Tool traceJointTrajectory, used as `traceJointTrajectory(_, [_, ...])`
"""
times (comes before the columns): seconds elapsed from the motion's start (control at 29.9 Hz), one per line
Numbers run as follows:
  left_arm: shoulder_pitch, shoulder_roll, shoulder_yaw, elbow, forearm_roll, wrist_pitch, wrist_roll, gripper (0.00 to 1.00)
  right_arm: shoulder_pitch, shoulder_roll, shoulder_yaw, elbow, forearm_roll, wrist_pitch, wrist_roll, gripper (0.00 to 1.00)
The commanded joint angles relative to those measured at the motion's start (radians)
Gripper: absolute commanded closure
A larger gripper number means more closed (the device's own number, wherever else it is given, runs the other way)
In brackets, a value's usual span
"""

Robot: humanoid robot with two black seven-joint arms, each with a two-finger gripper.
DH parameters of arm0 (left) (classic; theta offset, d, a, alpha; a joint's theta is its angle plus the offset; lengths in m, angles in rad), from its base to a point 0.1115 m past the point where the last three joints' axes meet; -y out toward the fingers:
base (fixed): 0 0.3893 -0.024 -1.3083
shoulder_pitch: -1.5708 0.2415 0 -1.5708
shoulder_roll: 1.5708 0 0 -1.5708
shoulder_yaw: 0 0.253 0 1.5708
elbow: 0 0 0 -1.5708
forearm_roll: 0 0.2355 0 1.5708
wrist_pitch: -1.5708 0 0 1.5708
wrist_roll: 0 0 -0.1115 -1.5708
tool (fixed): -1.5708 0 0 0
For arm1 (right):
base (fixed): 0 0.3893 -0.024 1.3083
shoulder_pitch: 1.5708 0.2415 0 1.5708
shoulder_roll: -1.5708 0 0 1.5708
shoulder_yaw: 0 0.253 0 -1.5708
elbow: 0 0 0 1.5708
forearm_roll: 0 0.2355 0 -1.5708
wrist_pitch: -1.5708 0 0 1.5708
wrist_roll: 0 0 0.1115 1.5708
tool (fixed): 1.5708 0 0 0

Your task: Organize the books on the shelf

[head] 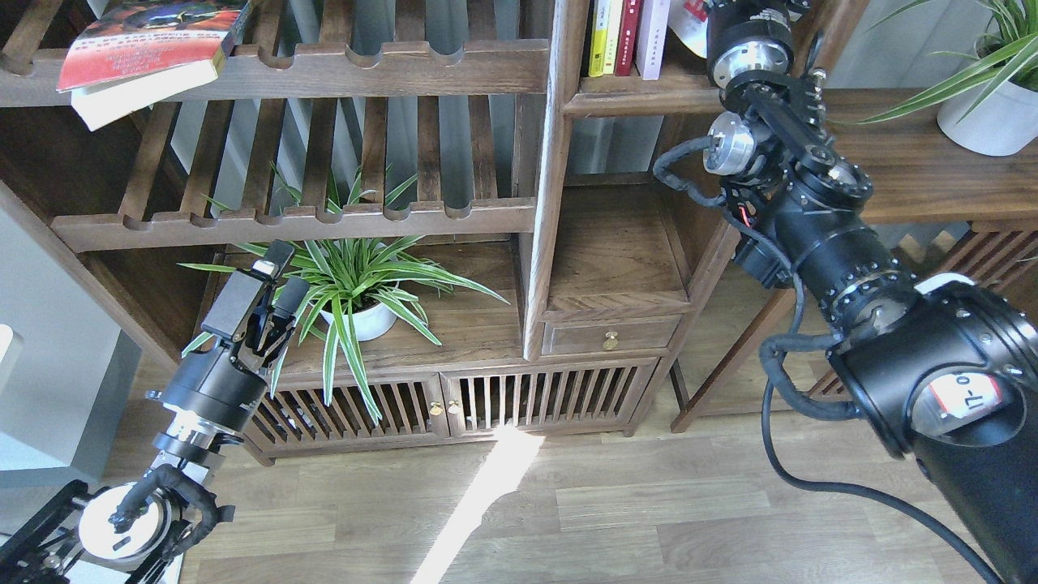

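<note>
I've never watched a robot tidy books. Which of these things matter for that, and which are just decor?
Part of the job:
red-covered book lying on the slatted rack
upright books
cubby shelf
white book at the right arm

Just decor:
spider plant
potted plant
small drawer

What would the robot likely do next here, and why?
Probably push the right arm a little further up into the cubby, toward the upright books. Its far end is past the top edge beside a white book, so any grasp is unseen; the left gripper hangs idle.

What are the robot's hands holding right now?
The left gripper holds nothing. The right arm's far end runs past the top edge by the white book, so a hold there cannot be told.
</note>
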Motion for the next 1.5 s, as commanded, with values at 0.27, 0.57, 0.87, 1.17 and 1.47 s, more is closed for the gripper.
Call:
traceJointTrajectory(0.27, [-0.001,0.002,-0.007,0.002,-0.002,0.000,-0.001,0.06,0.008,0.001,-0.058,-0.011,0.052,-0.002,-0.012,0.85])
traceJointTrajectory(0.57, [0.000,0.000,-0.007,0.002,-0.002,0.000,-0.003,0.06,0.008,0.001,-0.061,0.001,0.058,-0.002,-0.009,0.77])
traceJointTrajectory(0.87, [-0.001,0.002,-0.008,0.003,-0.004,0.000,-0.007,0.06,0.007,0.001,-0.063,0.010,0.060,-0.002,-0.012,0.61])
traceJointTrajectory(1.17, [0.000,0.002,-0.008,0.003,-0.004,0.000,-0.009,0.06,0.008,0.001,-0.061,0.035,0.060,-0.005,-0.014,0.61])
traceJointTrajectory(1.47, [0.000,0.002,-0.007,0.003,-0.004,0.000,-0.009,0.06,0.042,0.001,-0.061,0.052,0.060,-0.005,-0.015,0.59])
